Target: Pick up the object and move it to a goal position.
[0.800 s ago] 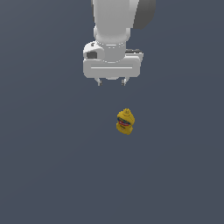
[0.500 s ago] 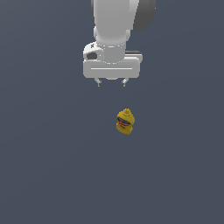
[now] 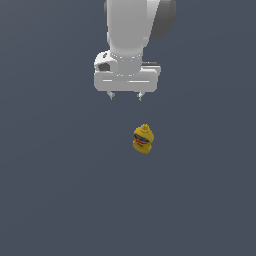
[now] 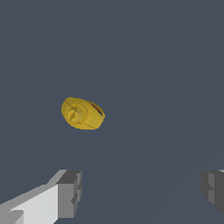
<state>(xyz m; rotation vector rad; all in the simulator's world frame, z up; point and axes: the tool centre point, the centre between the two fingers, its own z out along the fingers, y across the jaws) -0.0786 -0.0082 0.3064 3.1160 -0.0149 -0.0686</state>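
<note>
A small yellow squeeze bottle with a pointed cap and a red-and-blue label stands on the dark grey floor, near the middle of the exterior view. My gripper is open and empty, with only its short fingertips showing under the white hand. It hangs apart from the bottle, higher in the picture and slightly toward the exterior view's left. In the wrist view the bottle is seen from above, cap toward the camera, outside the gap between my two grey fingers.
The plain dark grey floor fills both views. The white arm comes in from the top of the exterior view.
The gripper has shifted slightly; less of its fingertips shows below the hand than before. The bottle has not moved.
</note>
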